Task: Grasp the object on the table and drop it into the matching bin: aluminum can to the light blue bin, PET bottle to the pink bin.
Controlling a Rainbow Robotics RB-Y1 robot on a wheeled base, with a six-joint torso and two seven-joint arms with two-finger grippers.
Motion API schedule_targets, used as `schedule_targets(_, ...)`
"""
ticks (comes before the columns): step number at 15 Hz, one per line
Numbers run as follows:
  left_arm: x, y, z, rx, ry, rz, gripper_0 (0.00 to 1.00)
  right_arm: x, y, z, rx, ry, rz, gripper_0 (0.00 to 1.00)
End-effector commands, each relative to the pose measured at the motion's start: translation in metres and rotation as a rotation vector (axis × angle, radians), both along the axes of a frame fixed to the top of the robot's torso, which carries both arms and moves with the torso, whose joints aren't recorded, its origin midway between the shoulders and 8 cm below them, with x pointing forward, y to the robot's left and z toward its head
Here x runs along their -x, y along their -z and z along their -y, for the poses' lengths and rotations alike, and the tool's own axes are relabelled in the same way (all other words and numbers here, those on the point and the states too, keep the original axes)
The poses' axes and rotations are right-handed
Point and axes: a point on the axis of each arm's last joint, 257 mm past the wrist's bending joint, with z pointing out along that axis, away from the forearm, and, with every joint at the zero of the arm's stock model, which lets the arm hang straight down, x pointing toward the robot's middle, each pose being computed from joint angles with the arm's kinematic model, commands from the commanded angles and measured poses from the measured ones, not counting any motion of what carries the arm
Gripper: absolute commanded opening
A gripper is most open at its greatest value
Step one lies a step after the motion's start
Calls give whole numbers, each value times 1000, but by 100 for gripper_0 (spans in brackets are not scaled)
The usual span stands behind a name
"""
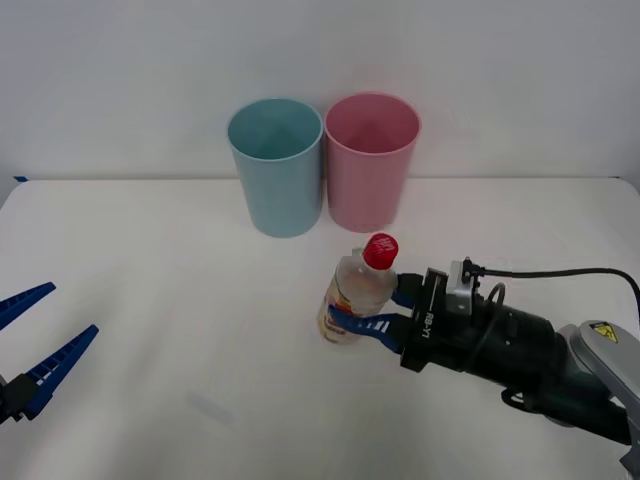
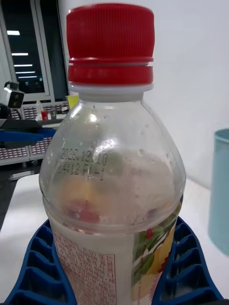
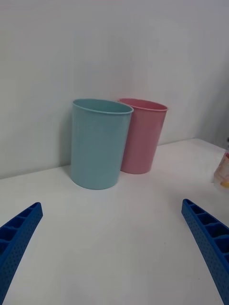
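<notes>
At the middle of the white tabletop [image 1: 150,300], a little right of center, the PET bottle [image 1: 356,295] leans with its red cap [image 1: 380,250] tipped toward the bins, gripped by the right gripper [image 1: 385,310], whose blue ribbed jaws are closed against both sides of the labelled lower body. In the right wrist view the bottle [image 2: 112,190] stands between the two fingers [image 2: 38,271], its yellow-red label touching them on each side. Behind the bottle, near the tabletop's far edge against the wall, the light blue bin [image 1: 276,165] and the pink bin [image 1: 371,160] stand upright side by side, touching or nearly so, mouths open; the pink bin sits on the right, closest to the bottle's cap, with bare tabletop between them. The left gripper [image 1: 35,345] hangs high above the tabletop at the near left edge, well apart from everything, its jaws spread wide. From its wrist view the light blue bin [image 3: 99,143] stands in front of the pink bin [image 3: 142,136], and open white surface lies between the fingers [image 3: 207,238] and the bins.
</notes>
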Motion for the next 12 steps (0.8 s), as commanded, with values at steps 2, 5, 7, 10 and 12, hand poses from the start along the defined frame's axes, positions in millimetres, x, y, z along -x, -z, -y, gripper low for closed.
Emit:
schedule_targets(2,0,0,0,0,0,0,100,-26,-42,15,-15,15,67,0)
schedule_targets(5,0,0,0,0,0,0,100,-41,-79,27,-16,14,118,0)
schedule_targets(7,0,0,0,0,0,0,100,-51,-104,36,-18,12,117,0)
schedule_targets(10,0,0,0,0,0,0,100,-68,-139,39,-22,33,137,0)
schedule_targets(12,0,0,0,0,0,0,100,-89,-160,43,-24,107,165,0)
